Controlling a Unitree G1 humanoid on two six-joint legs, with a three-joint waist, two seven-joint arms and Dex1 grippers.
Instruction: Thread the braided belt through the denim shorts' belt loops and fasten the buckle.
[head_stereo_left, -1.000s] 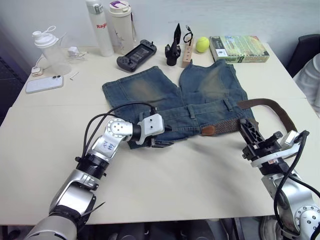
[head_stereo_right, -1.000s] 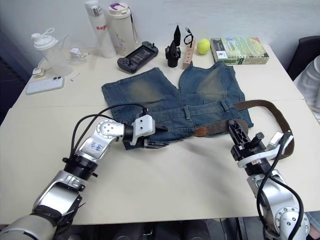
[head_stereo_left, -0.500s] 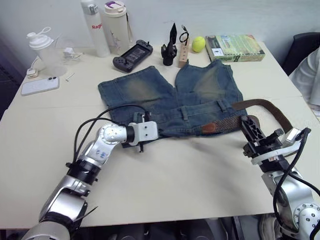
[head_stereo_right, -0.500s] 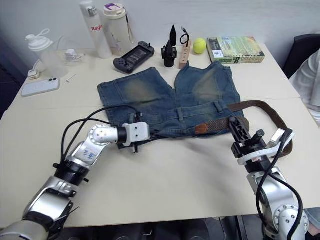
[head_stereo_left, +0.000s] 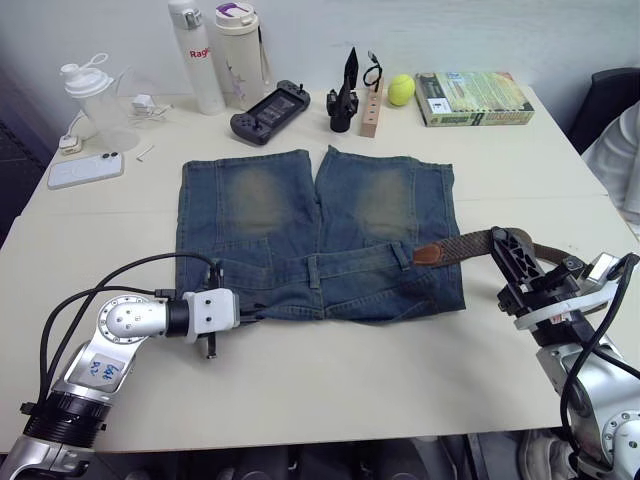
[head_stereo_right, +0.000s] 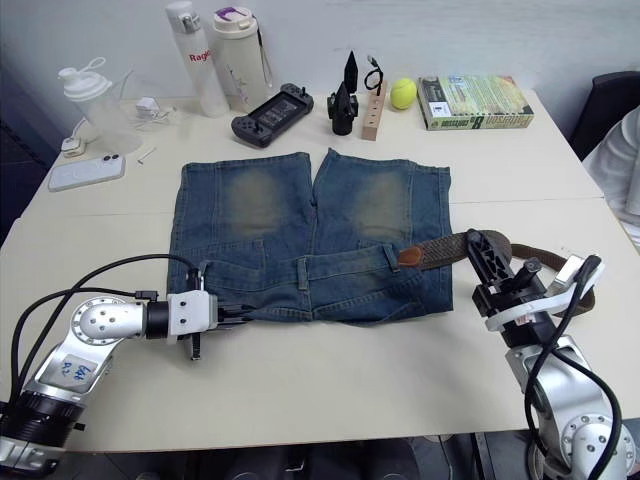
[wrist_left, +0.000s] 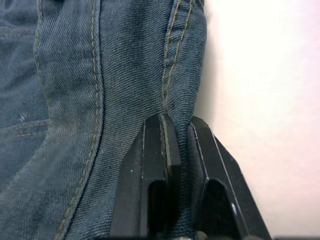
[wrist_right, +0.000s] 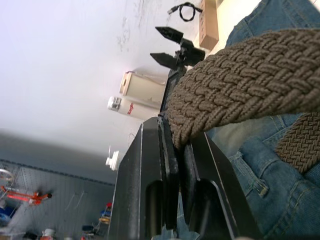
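Gripping denim shorts and braided belt

braided belt runs behind right jaws, far end with buckle hidden; belt loops too small to tell

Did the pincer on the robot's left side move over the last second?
Yes. The left pincer, shut on the denim shorts, has drawn back leftward toward the robot, farther from the black game controller, dragging the shorts flat.
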